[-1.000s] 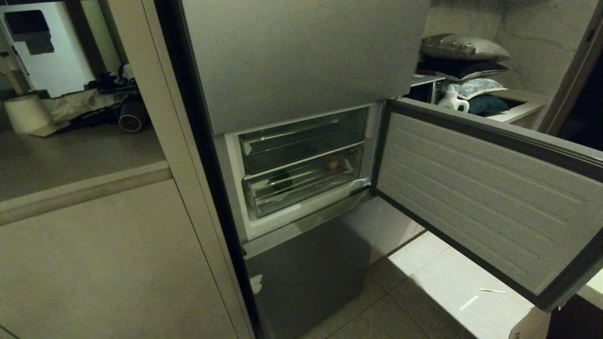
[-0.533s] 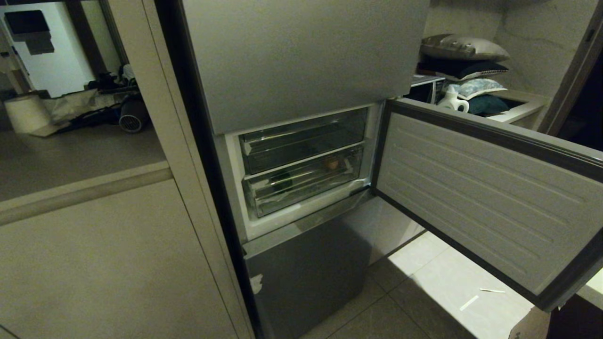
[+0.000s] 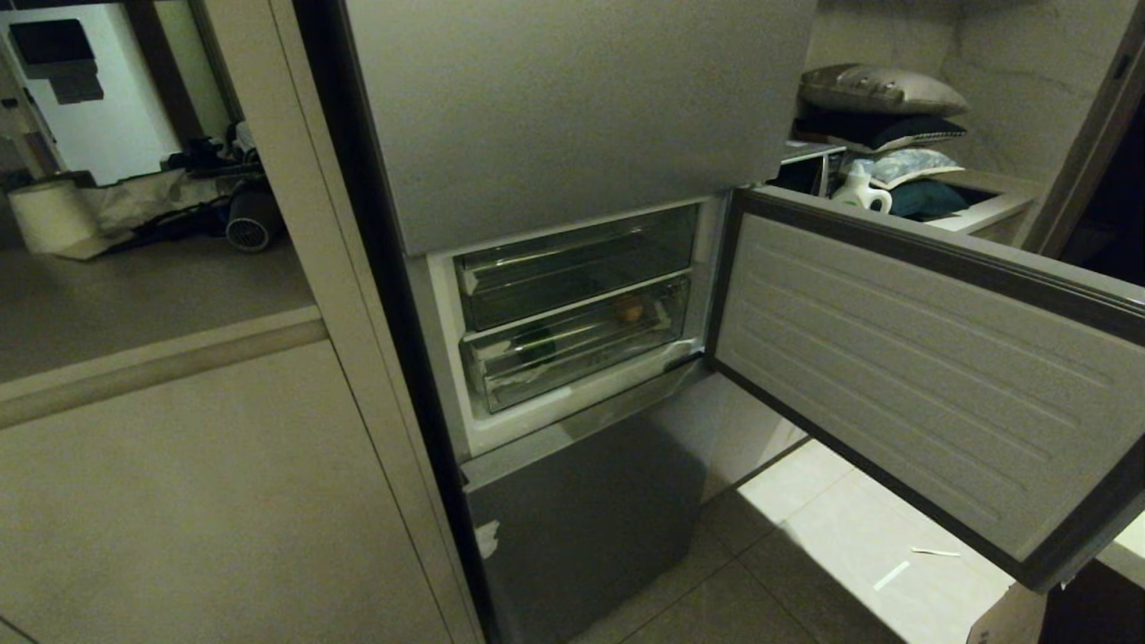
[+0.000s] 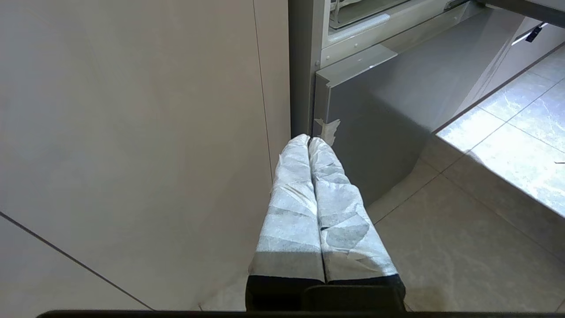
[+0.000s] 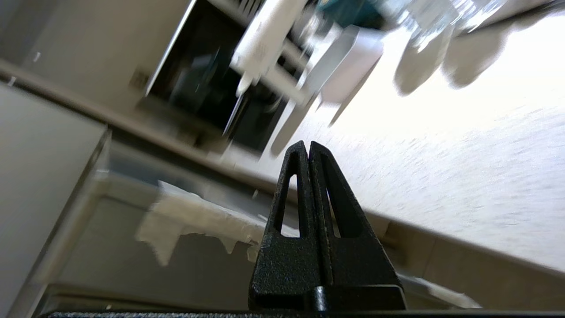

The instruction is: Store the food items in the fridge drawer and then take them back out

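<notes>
**rig_op:** Head view has the fridge drawer [image 3: 581, 344] pushed in behind the open door [image 3: 921, 376], with an orange-brown ball [image 3: 630, 309] sitting inside it. So storing looks done to me, taking out hasn't started.

**benchbot:** Grippers?

**rig_op:** Left gripper [image 4: 309, 140] is parked low by the cabinet, fingers pressed together, empty. Right gripper [image 5: 307, 145] is pinched closed too, holding nothing, nowhere near the drawer as far as I can judge.

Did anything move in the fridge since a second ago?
No, nothing visibly changed in the head view. The small round orange-brown fruit sits in the same place inside the clear plastic fridge drawer, and the grey ribbed fridge door stays swung open. Neither end effector appears in that view.
</notes>
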You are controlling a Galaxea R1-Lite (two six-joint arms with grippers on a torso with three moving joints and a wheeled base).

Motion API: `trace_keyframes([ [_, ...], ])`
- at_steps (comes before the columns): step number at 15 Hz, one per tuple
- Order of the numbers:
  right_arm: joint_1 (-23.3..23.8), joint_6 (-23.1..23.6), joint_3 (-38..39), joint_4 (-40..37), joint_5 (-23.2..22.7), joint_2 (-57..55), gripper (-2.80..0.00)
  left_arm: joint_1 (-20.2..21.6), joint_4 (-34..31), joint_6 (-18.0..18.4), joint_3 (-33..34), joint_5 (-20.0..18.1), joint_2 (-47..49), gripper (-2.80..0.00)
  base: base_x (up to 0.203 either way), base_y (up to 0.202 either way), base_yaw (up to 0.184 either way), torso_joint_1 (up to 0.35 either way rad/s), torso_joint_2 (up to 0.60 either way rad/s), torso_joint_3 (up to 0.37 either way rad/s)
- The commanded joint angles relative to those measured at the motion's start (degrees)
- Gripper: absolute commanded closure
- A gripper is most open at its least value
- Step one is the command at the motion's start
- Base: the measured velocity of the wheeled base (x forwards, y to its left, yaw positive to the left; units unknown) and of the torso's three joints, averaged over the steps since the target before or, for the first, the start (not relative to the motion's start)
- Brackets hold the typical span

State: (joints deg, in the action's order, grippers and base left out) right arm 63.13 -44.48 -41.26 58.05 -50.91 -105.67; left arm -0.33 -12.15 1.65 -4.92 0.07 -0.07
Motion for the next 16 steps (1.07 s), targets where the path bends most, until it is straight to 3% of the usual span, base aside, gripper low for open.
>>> trace_keyframes([
  [1,-1.4,-0.34,-0.44,0.31,-1.71,-2.02,0.0,-0.02,-0.06,0.02,0.0,0.01,0.07,0.0,0.0,0.0,0.0,0.0,0.0,0.0],
  [8,-6.16,-0.25,-0.24,0.42,-2.07,-1.57,0.0,-0.02,-0.06,-0.03,0.0,0.01,0.07,0.0,0.0,0.0,0.0,0.0,0.0,0.0],
  [16,-6.53,0.31,6.85,0.39,-4.8,4.23,0.0,-0.01,-0.06,0.02,0.0,0.01,0.07,0.0,0.0,0.0,0.0,0.0,0.0,0.0],
])
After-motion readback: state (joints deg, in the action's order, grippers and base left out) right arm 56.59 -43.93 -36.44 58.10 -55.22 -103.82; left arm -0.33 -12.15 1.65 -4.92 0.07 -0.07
